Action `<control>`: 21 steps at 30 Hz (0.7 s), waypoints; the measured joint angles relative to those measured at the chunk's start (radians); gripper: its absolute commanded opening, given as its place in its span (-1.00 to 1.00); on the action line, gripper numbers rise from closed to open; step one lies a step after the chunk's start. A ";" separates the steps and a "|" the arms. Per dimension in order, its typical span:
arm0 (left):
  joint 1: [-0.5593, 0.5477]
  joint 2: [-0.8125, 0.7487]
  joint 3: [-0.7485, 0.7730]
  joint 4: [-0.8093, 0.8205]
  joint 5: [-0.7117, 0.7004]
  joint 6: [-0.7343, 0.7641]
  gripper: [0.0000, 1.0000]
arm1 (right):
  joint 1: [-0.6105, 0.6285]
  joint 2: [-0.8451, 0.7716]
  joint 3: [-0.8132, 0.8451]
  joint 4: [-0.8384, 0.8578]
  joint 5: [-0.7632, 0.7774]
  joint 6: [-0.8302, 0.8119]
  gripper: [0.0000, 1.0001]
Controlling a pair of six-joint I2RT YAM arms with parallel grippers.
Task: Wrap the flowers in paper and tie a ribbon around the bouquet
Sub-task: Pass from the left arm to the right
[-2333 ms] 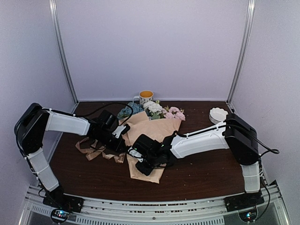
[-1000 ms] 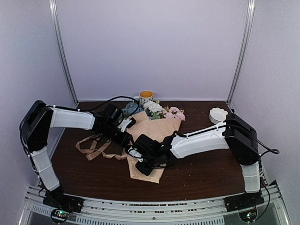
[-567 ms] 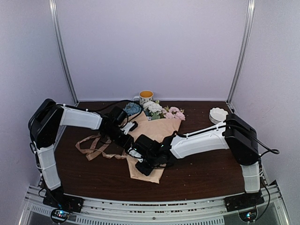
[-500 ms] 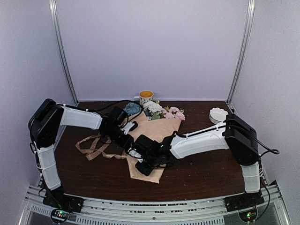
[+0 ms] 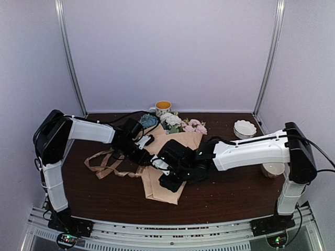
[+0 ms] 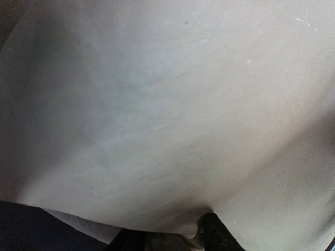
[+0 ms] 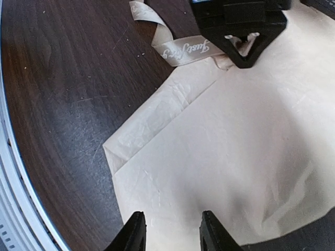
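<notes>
the bouquet (image 5: 166,157) lies on its side on the table (image 7: 52,104), the flowers (image 5: 179,123) at the far end just beside a mug (image 5: 163,107) and the narrow tail of the cone pointing back toward us. we judge the wrapping done and the tying not yet begun: the paper (image 7: 235,157) is folded over the stems, while the ribbon (image 7: 180,49) lies loose on the wood to the left of the cone, one end running up to the paper's edge.

the left gripper (image 7: 243,52) sits right at that edge, where ribbon and paper meet. its own camera shows only paper pressed close, so we cannot tell whether its parted jaws have hold of ribbon, paper or nothing. we take its place there as a way to bring the ribbon to the cone or to pin the flap.

the right gripper (image 7: 170,232) hangs low over the middle of the cone, its fingers partly spread with bare paper showing between them and nothing held. it is lifting away from the paper
</notes>
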 measured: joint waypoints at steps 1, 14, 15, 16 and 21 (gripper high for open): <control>0.000 0.002 0.002 0.000 0.002 0.000 -0.19 | 0.000 -0.028 -0.021 -0.001 0.002 0.007 -0.23; 0.001 0.003 -0.003 0.011 0.017 0.000 -0.20 | -0.291 -0.183 -0.389 0.151 -0.146 0.349 0.33; 0.001 0.002 -0.005 0.016 0.018 0.000 -0.20 | -0.330 -0.183 -0.414 0.189 -0.173 0.379 0.34; 0.001 0.000 -0.010 0.022 0.019 0.000 -0.20 | -0.357 -0.182 -0.431 0.218 -0.198 0.415 0.35; 0.003 -0.004 -0.021 0.037 0.022 0.000 -0.20 | -0.386 -0.124 -0.443 0.363 -0.310 0.525 0.35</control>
